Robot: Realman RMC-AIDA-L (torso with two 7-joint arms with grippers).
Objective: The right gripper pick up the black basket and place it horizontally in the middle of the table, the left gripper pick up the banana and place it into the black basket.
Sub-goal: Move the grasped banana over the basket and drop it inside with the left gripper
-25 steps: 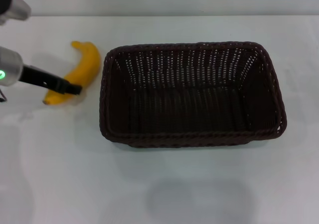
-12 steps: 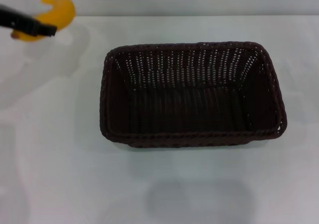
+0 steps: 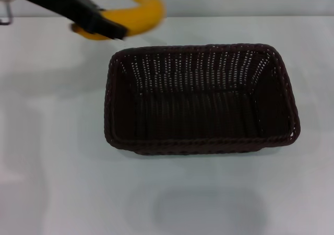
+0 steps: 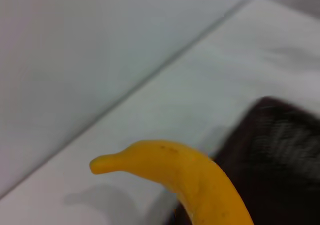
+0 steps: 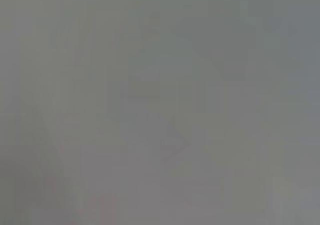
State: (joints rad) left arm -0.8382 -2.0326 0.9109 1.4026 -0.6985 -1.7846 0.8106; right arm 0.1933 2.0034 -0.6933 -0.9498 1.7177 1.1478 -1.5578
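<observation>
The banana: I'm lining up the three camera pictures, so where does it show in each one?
Head view: the banana is at upper left, held in the left tool, above the black basket's far left corner.
Left wrist view: banana at lower centre.
Right wrist view: not in it.
Shared landmark: the black basket.

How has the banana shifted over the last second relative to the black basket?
Yes. The banana, held by the left end effector, has left the table on the black basket's left side and now hangs above its far-left corner.
</observation>
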